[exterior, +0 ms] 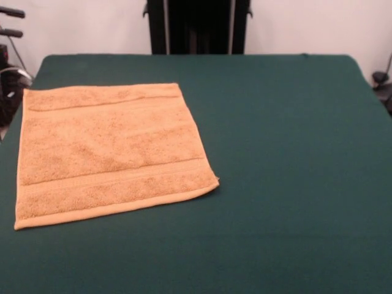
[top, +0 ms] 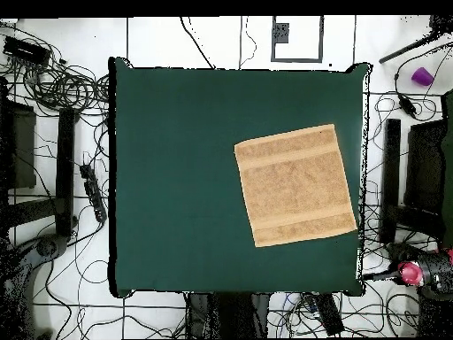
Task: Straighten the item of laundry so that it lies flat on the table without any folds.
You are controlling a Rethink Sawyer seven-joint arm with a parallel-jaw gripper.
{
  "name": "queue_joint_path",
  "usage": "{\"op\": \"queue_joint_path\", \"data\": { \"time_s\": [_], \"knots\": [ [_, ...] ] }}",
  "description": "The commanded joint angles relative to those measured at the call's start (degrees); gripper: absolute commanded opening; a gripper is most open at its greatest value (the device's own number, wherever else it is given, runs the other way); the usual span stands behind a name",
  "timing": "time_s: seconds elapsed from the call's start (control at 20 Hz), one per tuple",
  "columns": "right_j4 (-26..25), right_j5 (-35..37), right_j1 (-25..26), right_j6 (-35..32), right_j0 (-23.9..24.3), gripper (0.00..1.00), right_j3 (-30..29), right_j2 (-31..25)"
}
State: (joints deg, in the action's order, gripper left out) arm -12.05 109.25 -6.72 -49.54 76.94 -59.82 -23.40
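Note:
The orange-tan terry towel (exterior: 110,153) lies spread out on the dark green table (exterior: 288,171), at the left side in the front view. Two woven border bands run across it, one near its far edge and one near its near edge. It looks flat, with no fold showing. In the overhead view the towel (top: 296,184) lies at the right side of the table (top: 177,177), slightly turned, close to the right edge. No label shows. The gripper and the arm are partly in view in both views.
The robot's black pedestal (exterior: 197,26) stands behind the table's far edge. Cables and equipment (top: 53,133) lie on the floor round the table. The red and black gripper sits off the table's corner.

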Motion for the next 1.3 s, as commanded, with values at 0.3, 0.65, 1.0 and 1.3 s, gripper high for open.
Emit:
{"op": "queue_joint_path", "data": {
  "time_s": [0.3, 0.65, 1.0, 1.3],
  "knots": [
    [6.11, -14.13, 3.30, -1.15, -4.90, 1.00, -2.83, -5.91],
    [4.14, -29.26, 5.79, 1.83, -7.67, 1.00, -3.87, -6.14],
    [0.14, -44.82, 12.68, 7.64, -9.60, 1.00, -1.29, -6.30],
    [-4.96, -58.36, 13.41, 11.19, -8.84, 1.00, -5.57, -6.52]
  ]
}}
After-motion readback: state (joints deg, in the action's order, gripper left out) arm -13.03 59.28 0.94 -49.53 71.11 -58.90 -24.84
